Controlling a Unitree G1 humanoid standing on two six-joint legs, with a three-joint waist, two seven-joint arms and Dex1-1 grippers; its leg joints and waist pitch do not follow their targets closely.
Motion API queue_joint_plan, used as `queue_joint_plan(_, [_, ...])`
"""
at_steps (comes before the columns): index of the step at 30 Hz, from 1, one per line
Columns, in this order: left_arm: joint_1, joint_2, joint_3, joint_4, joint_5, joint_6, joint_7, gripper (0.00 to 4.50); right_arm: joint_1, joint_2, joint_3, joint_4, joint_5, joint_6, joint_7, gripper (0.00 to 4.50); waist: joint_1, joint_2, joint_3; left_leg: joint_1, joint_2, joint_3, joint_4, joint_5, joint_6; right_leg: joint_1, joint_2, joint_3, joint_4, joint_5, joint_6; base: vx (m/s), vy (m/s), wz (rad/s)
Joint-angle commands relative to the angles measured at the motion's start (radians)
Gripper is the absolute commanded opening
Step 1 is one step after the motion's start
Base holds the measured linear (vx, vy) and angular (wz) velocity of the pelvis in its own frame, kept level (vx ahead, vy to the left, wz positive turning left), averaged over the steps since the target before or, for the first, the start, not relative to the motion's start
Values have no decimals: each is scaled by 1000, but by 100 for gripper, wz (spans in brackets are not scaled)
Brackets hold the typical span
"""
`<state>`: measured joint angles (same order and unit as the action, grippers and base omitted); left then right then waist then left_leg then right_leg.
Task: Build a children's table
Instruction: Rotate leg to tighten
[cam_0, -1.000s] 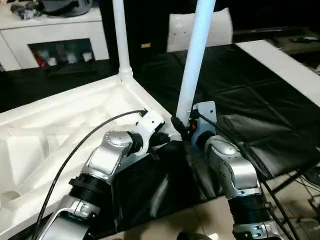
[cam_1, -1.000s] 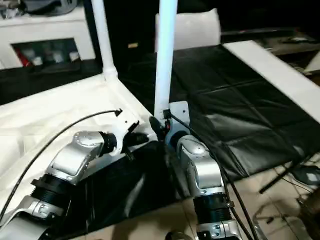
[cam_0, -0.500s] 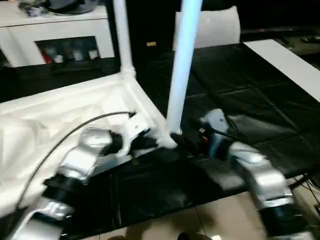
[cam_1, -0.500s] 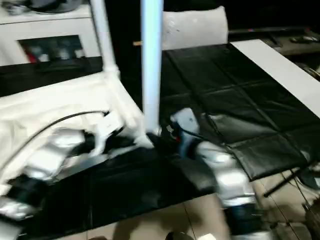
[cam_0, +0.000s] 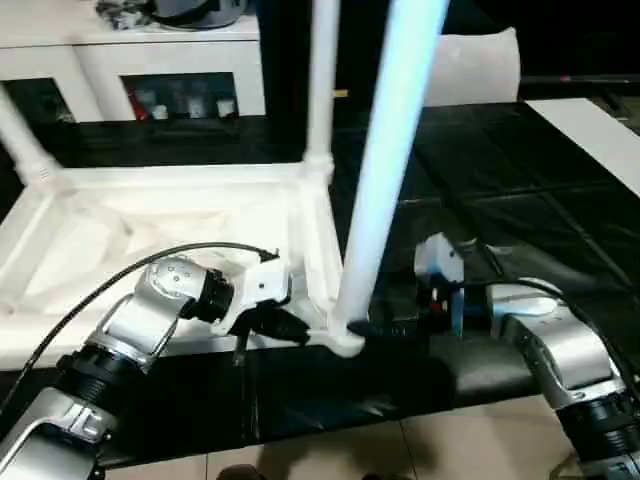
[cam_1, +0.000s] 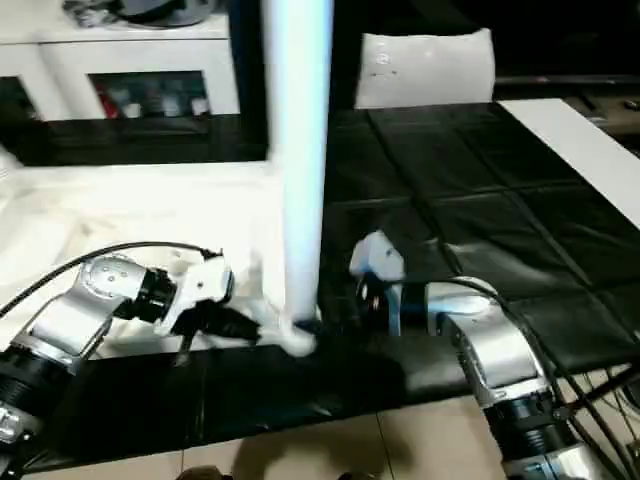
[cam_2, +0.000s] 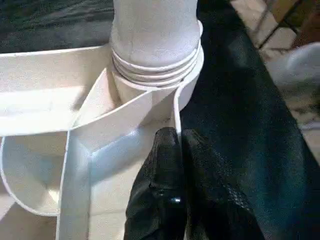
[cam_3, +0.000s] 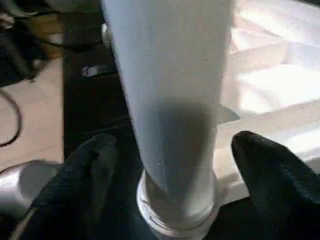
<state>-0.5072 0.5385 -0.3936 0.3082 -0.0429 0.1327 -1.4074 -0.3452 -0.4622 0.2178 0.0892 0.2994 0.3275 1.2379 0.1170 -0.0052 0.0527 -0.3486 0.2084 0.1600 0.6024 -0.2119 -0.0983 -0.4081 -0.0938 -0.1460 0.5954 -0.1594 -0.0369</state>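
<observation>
The children's table lies upside down, its white ribbed top on the black mat. Three legs stand in its corner sockets: the near one, one behind it and one at the far left. My left gripper is shut on the top's thin rim wall, right beside the near leg's threaded base. My right gripper is open around that leg's base. Its fingers stand on either side of the leg, with a gap to it.
A white cabinet with dark openings stands at the back. A white cushion-like bag lies behind the black mat. A white board runs along the right. The tiled floor shows below the mat's near edge.
The camera has swung, bringing the far-left leg into view. My right gripper's fingers have spread apart off the near leg's base. My left gripper stays pinched on the rim.
</observation>
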Motion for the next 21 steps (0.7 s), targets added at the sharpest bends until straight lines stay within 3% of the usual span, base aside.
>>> queue_joint_plan(1, [-23, -7, -35, -35, -8, -33, -58, 0, -17, -13, 7, 3, 23, 20, 35, 368, -5, -8, -70, 0, 30, 3, -72, -105, 65, 65, -66, 72, -66, -290, -134, 0, 0, 0])
queue_joint_plan(9, [-31, 2, -55, -10, 17, -82, -75, 0, -40, -9, 36, 36, 19, 7, 82, 315, 3, -6, -71, -1, 29, 3, -72, -109, 53, 65, -67, 70, -70, -315, -122, 0, 0, 0])
queue_joint_plan(11, [-33, 1, -55, -8, 16, -83, -76, 0, -44, -6, 39, 41, 20, 7, 87, 277, 4, -10, -70, -1, 29, 4, -71, -111, 52, 65, -67, 70, -71, -329, -116, 0, 0, 0])
queue_joint_plan(15, [-34, -1, -56, 0, 28, -95, -65, 0, -50, -2, 47, 42, 24, 12, 96, 272, 4, -9, -70, -1, 29, 3, -72, -106, 51, 64, -66, 69, -71, -333, -109, 0, 0, 0])
queue_joint_plan(17, [-32, 0, -56, -1, 27, -93, -63, 0, -49, -2, 49, 40, 27, 15, 101, 238, 6, -10, -71, -2, 30, 3, -72, -103, 50, 64, -66, 70, -69, -322, -111, 0, 0, 0])
queue_joint_plan(19, [-30, 1, -56, -2, 27, -92, -61, 0, -48, -3, 51, 39, 30, 18, 105, 234, 7, -10, -71, -2, 30, 3, -72, -103, 49, 65, -67, 69, -69, -321, -110, 0, 0, 0])
queue_joint_plan(21, [-27, 1, -50, -6, 26, -78, -47, 0, -41, -1, 50, 31, 38, 31, 107, 213, 9, -6, -72, 0, 30, 3, -72, -104, 46, 64, -66, 69, -69, -319, -112, 0, 0, 0])
